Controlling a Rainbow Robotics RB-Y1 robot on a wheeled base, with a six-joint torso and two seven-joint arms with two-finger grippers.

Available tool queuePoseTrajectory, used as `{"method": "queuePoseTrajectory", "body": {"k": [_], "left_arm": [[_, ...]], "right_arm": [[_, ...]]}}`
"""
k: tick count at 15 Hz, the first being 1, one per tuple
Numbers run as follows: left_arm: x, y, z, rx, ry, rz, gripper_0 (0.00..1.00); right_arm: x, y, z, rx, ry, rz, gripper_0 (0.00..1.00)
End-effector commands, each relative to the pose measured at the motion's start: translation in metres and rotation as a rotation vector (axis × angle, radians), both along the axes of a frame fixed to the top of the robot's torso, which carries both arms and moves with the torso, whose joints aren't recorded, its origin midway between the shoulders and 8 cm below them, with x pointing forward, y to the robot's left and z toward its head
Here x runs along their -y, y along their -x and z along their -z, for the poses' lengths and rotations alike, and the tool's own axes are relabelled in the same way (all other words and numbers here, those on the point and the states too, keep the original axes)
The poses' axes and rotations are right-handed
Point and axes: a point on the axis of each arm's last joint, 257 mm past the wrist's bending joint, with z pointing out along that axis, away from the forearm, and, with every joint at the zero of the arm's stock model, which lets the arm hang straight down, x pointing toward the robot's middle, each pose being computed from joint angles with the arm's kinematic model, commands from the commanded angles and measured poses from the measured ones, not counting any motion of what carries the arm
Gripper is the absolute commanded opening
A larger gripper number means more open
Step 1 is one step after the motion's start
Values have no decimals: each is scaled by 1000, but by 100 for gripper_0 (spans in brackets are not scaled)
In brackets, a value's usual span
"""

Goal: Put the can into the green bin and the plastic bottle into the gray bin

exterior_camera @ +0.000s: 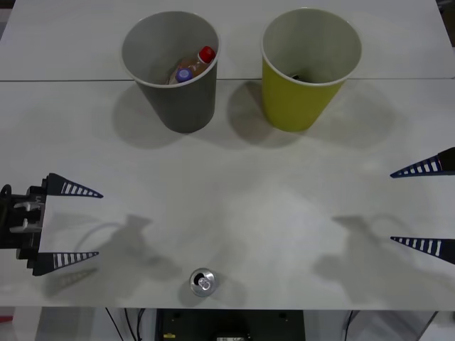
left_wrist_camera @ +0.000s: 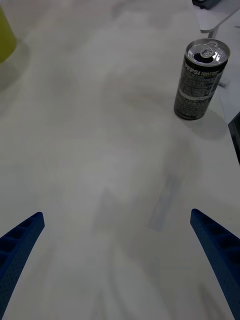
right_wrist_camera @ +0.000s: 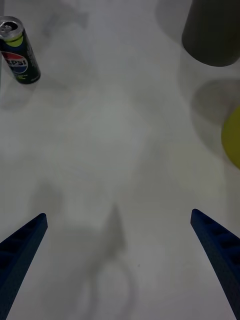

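Note:
The can [exterior_camera: 203,281] stands upright near the table's front edge, between the two arms; it is a dark Pepsi can [left_wrist_camera: 200,80] with a silver top [right_wrist_camera: 19,50]. At the back left is the gray bin [exterior_camera: 181,106], where a red-capped plastic bottle [exterior_camera: 199,60] lies beside a purple-capped one [exterior_camera: 183,73]. The green bin [exterior_camera: 295,103] stands to its right with something dark at its bottom. My left gripper [exterior_camera: 96,224] is open at the left edge, well apart from the can. At the right edge my right gripper [exterior_camera: 392,207] is open and holds nothing.
A seam [exterior_camera: 64,80] runs across the table behind the bins. In the right wrist view the gray bin's wall [right_wrist_camera: 212,32] and a bit of the green bin [right_wrist_camera: 232,137] show. Bare tabletop [exterior_camera: 242,192] lies between the bins and the can.

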Motion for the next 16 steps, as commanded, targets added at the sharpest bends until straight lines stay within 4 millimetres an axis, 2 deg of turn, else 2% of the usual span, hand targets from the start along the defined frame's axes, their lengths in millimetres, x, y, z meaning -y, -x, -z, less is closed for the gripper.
{"method": "queuePoseTrajectory", "body": {"k": [1,6,12,16], "left_arm": [[-5,-2,10,0,38,16,100],[-5,-2,33,24,86,36,100],[30,23,49,-45,129,145,100],[55,30,59,-53,159,180,100]], "right_arm": [[0,0,0,0,0,0,100],[0,0,0,0,0,0,100],[0,0,0,0,0,0,100],[0,0,0,0,0,0,100]]}}
